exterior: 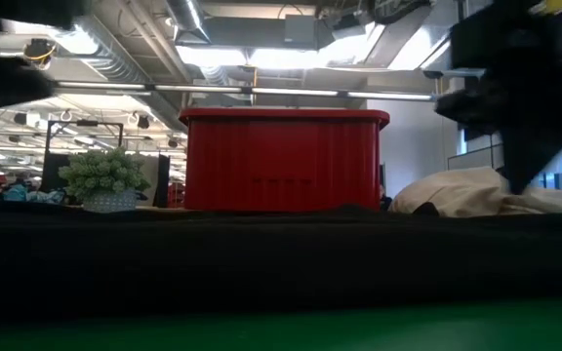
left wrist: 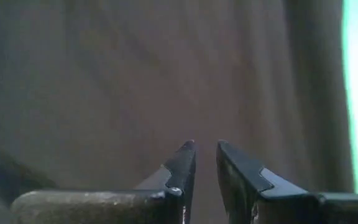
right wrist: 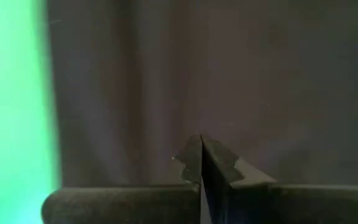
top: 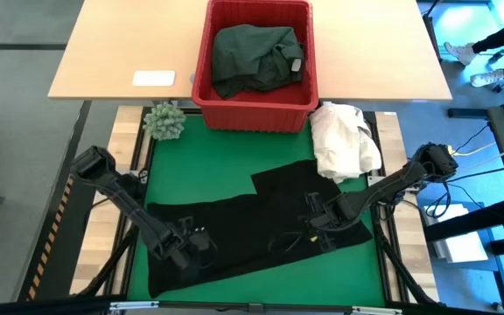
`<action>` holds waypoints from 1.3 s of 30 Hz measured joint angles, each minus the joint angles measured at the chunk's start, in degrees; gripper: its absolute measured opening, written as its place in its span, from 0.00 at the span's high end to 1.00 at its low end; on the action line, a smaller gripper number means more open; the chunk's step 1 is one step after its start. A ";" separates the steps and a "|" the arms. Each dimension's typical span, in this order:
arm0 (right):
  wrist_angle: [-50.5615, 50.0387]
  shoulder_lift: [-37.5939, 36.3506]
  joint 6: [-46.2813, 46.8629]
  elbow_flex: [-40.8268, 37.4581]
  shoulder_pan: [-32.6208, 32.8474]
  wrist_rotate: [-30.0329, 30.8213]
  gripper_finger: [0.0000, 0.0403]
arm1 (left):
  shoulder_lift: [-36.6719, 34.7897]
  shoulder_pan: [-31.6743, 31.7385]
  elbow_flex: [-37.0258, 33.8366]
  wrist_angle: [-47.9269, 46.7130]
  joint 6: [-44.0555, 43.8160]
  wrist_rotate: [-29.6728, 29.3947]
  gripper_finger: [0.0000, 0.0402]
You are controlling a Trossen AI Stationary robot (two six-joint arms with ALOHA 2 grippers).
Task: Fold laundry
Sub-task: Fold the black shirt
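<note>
One black garment [top: 234, 232] lies spread flat across the green worktop [top: 226, 153]. Both hands sit low on it: the left hand [top: 201, 247] near its left end, fingers slightly parted, gripping nothing visible; the right hand [top: 315, 226] toward its right, pinched shut.

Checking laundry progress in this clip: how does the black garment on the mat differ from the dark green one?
The black garment lies spread flat across the green mat; the dark green garment sits bunched in the red basket. Both grippers, left and right, are down on the black garment; none is near the green one. Both are dark, soft cloth.
</note>
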 joint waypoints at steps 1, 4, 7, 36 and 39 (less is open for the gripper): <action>-0.06 0.00 -0.24 0.00 -1.12 2.26 1.00 | 0.00 1.34 0.00 0.23 2.40 -0.89 0.85; 0.04 0.00 -1.86 0.00 -5.73 7.09 1.00 | 0.00 5.85 0.00 1.36 10.61 -2.15 0.85; 2.08 0.00 -5.43 0.00 -11.01 10.53 1.00 | 0.00 11.15 0.00 4.83 20.39 -0.02 0.88; 23.49 -4.18 -17.38 -2.16 -34.94 -6.81 1.00 | 0.90 53.63 -8.92 50.56 53.50 30.65 1.00; 23.90 -4.07 -16.41 -4.03 -35.33 -9.61 1.00 | 0.92 54.47 -9.09 47.87 53.43 32.86 1.00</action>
